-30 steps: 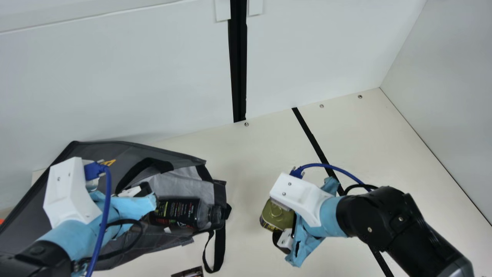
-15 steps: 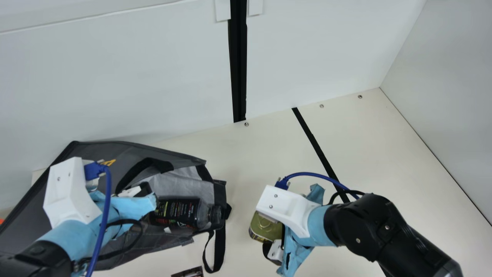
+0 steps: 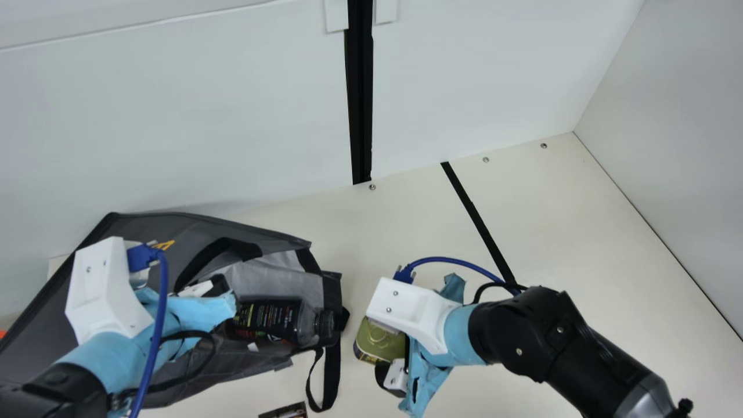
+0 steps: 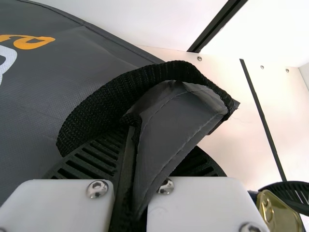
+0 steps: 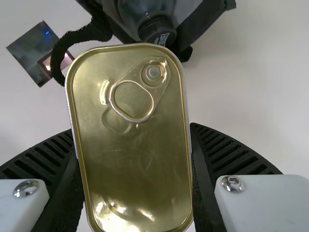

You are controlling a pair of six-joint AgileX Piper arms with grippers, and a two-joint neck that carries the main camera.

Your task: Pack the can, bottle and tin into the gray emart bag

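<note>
Right end effector [image 3: 388, 351] grips tin [image 5: 135, 169] — bottle [image 3: 276, 318] in bag [image 3: 200, 229], its base seemingly hidden.

Main view high, wrist views close.

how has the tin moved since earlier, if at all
Yes, left in the main view: the tin is farther from the black strip, nearer the bag.

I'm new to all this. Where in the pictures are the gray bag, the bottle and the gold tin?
Gray bag [image 3: 145, 226]: main view, on its outer side.
Bottle [image 3: 274, 316]: main view, on its dark label.
Gold tin [image 5: 142, 166]: right wrist view, on its flat lid.
</note>
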